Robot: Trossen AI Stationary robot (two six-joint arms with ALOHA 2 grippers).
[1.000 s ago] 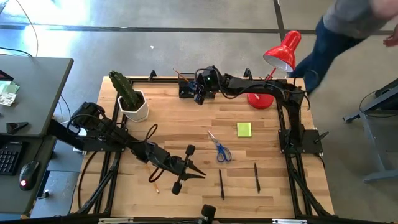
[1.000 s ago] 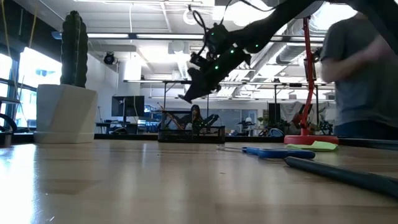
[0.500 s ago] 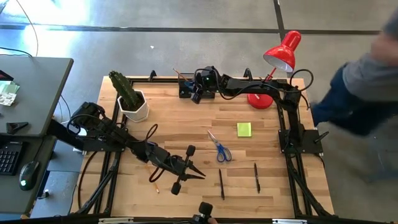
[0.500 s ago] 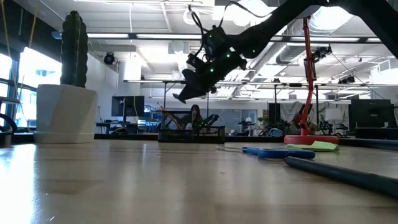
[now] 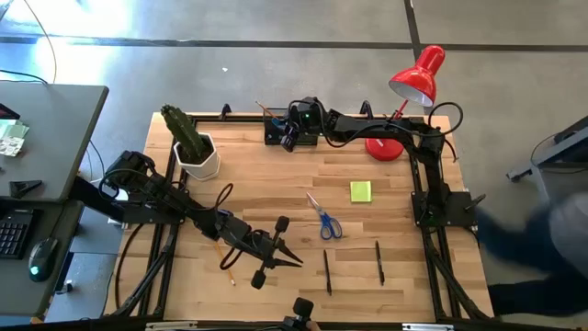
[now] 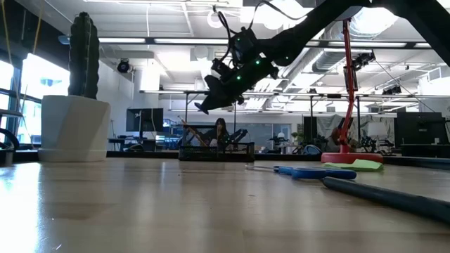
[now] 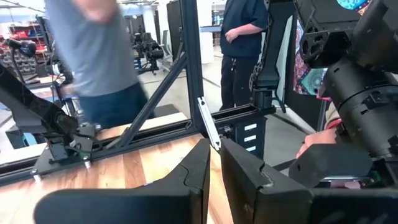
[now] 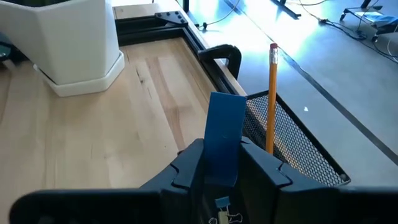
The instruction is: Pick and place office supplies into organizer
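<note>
Currently the organizer (image 5: 276, 130) at the table's far edge holds one pencil (image 8: 272, 93); scissors (image 5: 323, 217), sticky-note pad (image 5: 360, 191) and two pens (image 5: 326, 272) remain on the table. The right gripper (image 8: 221, 163) hovers above the organizer, jaws clamping a blue eraser (image 8: 224, 137). The left gripper (image 5: 292, 259) waits near the front edge, jaws closed and empty.

Counts on and around the table

Two arms, two grippers: left (image 5: 292, 257), right (image 5: 287, 142). One organizer (image 5: 276, 134) at top centre with one pencil (image 8: 272, 93) standing in it; a second pencil (image 5: 227, 268) lower left. Two black pens (image 5: 326, 271), one pair of scissors (image 5: 323, 217), one sticky-note pad (image 5: 360, 191), one blue eraser (image 8: 224, 137), one cactus pot (image 5: 198, 156), one red lamp (image 5: 415, 75).
</note>
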